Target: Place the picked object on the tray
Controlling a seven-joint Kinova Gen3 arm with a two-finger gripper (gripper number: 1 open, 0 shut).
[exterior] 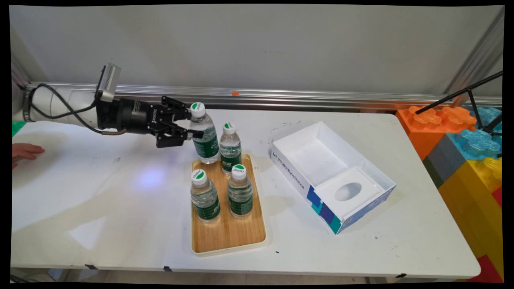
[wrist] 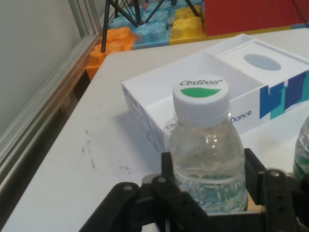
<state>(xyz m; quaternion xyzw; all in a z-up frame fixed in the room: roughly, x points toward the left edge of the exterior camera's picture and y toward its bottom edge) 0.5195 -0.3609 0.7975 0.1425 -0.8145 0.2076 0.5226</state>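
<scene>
bottles (exterior: 204, 138): clear glossy plastic | tray (exterior: 229, 237): smooth wood | box (exterior: 333, 176): matt cardboard

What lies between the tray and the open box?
Only bare table. In the main view nothing stands between the tray and the box. The pincer grips the far-left bottle away from that stretch.

Three bottles (exterior: 225, 168) on tray (exterior: 229, 237), box (exterior: 333, 176) rightward
</scene>
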